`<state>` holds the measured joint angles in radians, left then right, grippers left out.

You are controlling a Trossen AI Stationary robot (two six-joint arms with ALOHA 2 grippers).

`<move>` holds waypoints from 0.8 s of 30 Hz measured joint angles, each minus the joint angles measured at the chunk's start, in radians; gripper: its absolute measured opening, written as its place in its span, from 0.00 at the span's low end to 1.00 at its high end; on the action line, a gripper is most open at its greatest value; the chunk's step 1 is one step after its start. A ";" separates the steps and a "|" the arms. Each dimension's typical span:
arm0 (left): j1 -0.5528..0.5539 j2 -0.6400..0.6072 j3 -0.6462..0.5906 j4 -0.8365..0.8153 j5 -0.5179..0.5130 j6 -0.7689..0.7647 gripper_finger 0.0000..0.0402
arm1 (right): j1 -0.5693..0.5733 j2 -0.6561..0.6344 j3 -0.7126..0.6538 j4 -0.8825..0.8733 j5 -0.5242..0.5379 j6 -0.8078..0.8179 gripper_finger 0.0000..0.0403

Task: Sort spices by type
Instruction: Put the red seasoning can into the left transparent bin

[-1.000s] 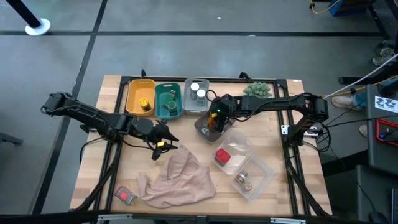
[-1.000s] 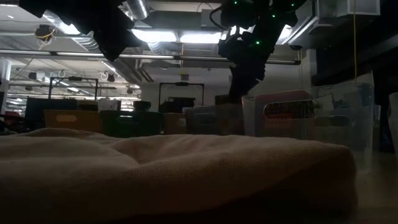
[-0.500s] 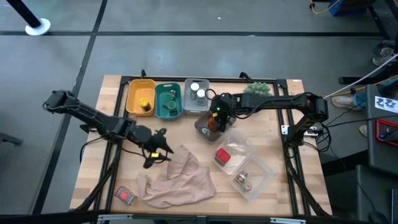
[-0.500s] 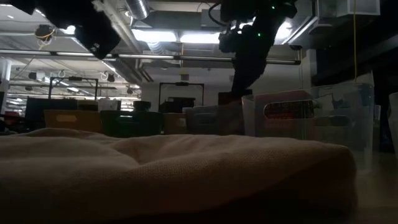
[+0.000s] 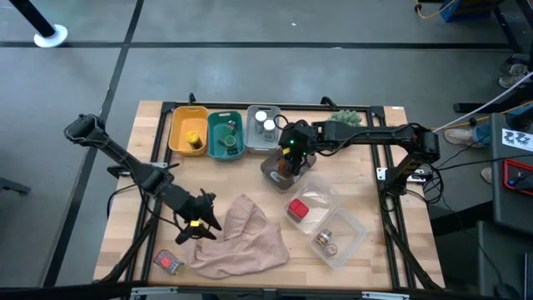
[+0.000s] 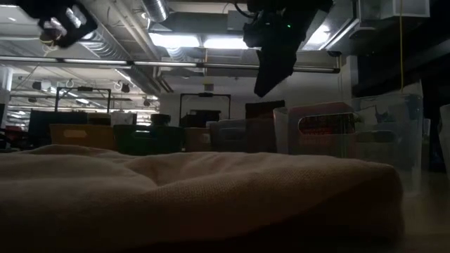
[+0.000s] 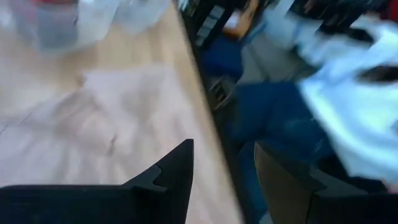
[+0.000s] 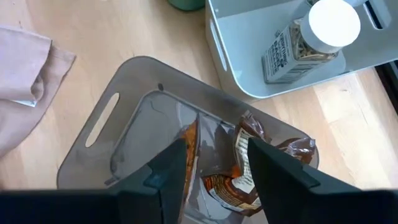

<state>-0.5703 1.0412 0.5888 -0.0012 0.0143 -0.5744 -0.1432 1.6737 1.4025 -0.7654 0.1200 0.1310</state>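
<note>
Right now orange-brown sachets sit in the smoky clear bin, grouped by type. Right tool hovers directly over that bin, fingers parted, nothing between them, so probably a sachet just dropped there. Beside it: grey bin with white-capped jars, green bin, yellow bin with a yellow jar. Two clear trays nearer the front hold a red packet and a small jar. One red packet lies loose on the tabletop by the beige cloth, unsorted. Left tool is at the cloth's edge, fingers apart, empty, likely heading for that packet.
</note>
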 joint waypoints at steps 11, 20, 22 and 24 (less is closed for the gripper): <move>0.023 -0.004 0.026 0.151 -0.014 -0.017 0.39 | 0.000 0.000 0.000 0.000 0.000 -0.008 0.43; -0.105 0.013 0.323 -0.263 0.025 0.136 0.39 | 0.000 0.000 0.000 0.019 -0.001 0.022 0.43; -0.148 0.041 0.405 -0.435 0.011 0.126 0.39 | 0.000 0.000 0.000 0.019 -0.001 0.051 0.43; -0.185 0.075 0.473 -0.598 -0.008 0.091 0.39 | 0.000 0.000 0.000 0.020 -0.001 0.076 0.43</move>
<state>-0.7557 1.1162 1.0613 -0.5996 0.0066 -0.4835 -0.1436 1.6737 1.4025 -0.7455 0.1188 0.2070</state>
